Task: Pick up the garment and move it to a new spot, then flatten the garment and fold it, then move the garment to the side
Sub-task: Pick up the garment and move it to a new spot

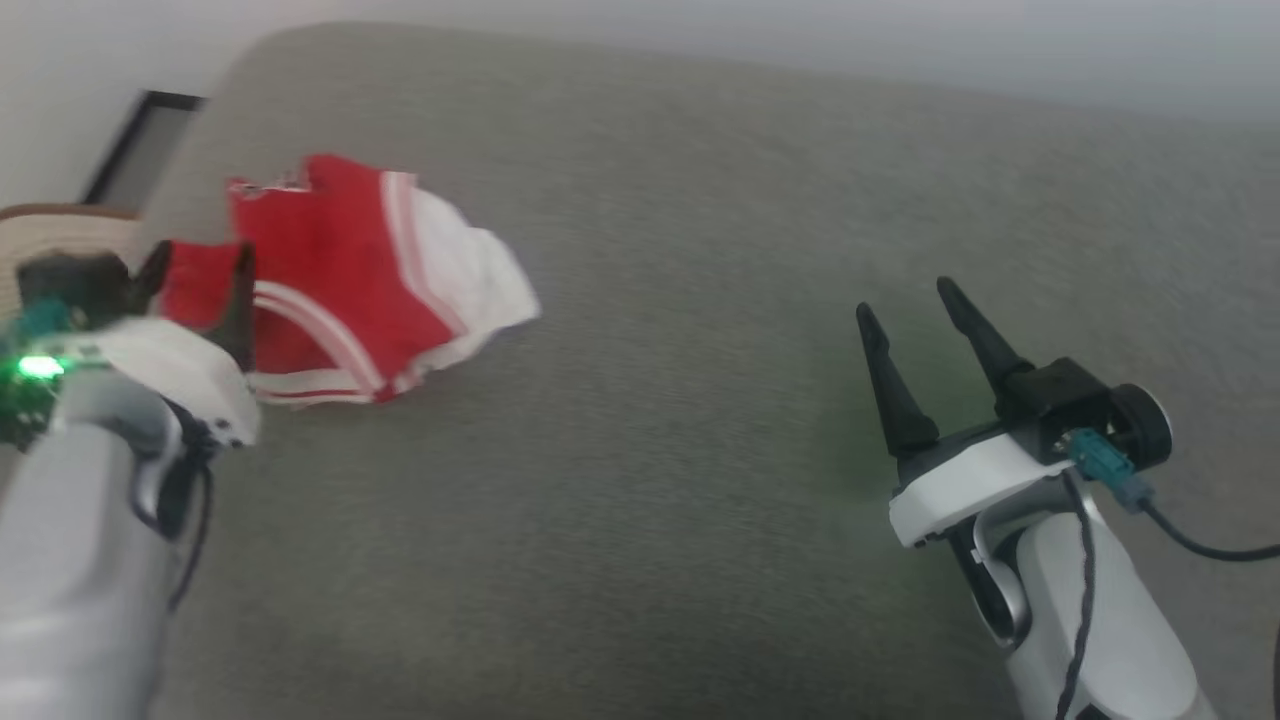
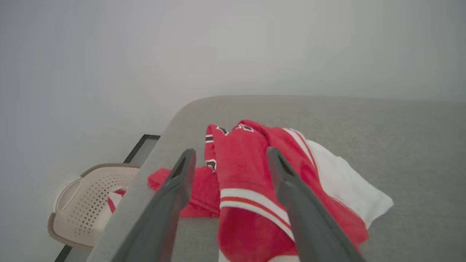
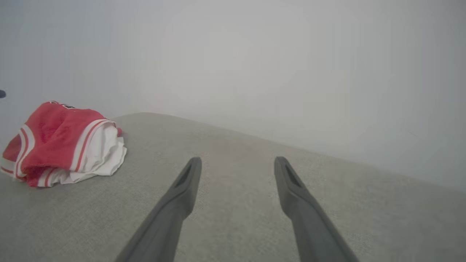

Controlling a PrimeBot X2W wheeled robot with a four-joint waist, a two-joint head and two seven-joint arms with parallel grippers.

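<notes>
The crumpled red jersey with white sleeves and striped trim (image 1: 340, 280) lies just ahead of the wide-open left pincer (image 1: 200, 257). A thick central fold should be straddled before closing. The right pincer (image 1: 904, 298), likewise spread and empty, is positioned well apart

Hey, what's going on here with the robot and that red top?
A two-armed robot is lining up to pick up the garment, a red and white jersey lying crumpled near the left edge of a grey padded surface. Its left hand is open, fingers aimed at the garment, gripping nothing yet. The right hand is open too, over bare surface off to the right.
</notes>
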